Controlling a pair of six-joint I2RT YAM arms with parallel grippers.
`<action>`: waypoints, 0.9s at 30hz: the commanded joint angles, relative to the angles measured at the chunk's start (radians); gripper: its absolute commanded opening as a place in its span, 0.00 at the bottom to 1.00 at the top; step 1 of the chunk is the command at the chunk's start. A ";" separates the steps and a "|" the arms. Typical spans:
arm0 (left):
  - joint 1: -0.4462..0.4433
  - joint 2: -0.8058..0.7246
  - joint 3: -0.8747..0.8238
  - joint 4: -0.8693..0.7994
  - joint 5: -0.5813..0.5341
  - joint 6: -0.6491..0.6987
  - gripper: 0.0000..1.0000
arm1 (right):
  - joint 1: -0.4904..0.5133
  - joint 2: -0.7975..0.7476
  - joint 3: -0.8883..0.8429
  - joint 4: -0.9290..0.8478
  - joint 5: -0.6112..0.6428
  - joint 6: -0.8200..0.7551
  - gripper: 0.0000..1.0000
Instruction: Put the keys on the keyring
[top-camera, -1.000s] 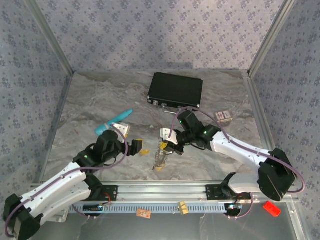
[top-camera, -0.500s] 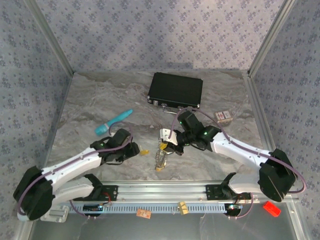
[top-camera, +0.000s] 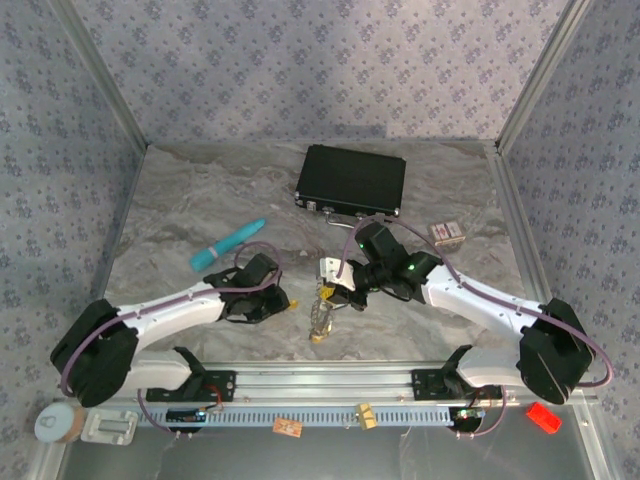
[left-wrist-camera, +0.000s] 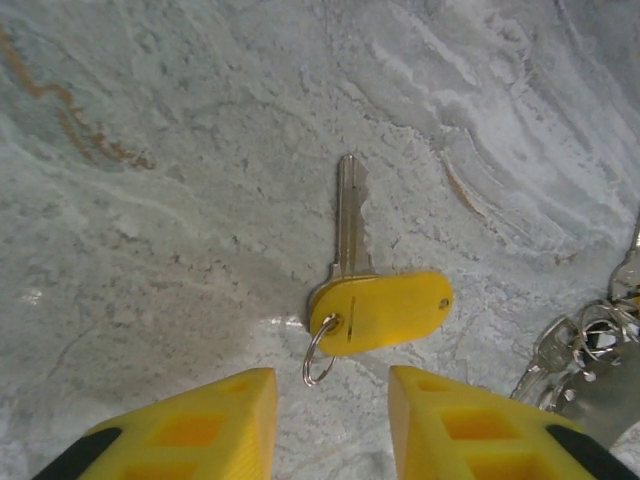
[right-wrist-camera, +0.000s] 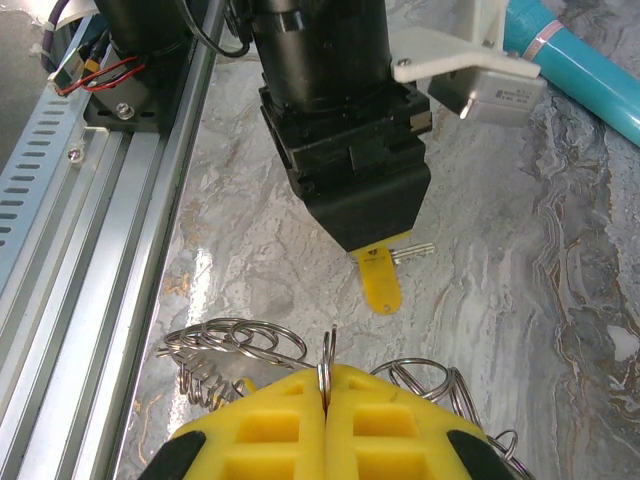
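Tagged key: silver blade, yellow oblong tag, small split ring at tag's end. Lies flat on marble, alone, blade pointing away from tag.

Keyring: thin silver ring, upright on edge, pinched between closed fingers of right gripper.

Bunch: silver wire loops and small keys, spread on both sides of pinch. Near tagged key, not touching it.

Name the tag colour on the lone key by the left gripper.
Yellow; the key tag shows best in the left wrist view.
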 joint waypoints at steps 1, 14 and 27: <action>0.001 0.025 0.018 0.022 0.032 -0.019 0.32 | 0.009 -0.025 -0.003 -0.003 0.000 0.000 0.00; 0.003 0.054 0.011 0.026 0.033 -0.037 0.20 | 0.010 -0.023 -0.001 -0.007 0.000 -0.001 0.00; 0.010 0.060 0.014 0.026 0.030 -0.029 0.16 | 0.013 -0.021 0.001 -0.017 -0.001 -0.001 0.00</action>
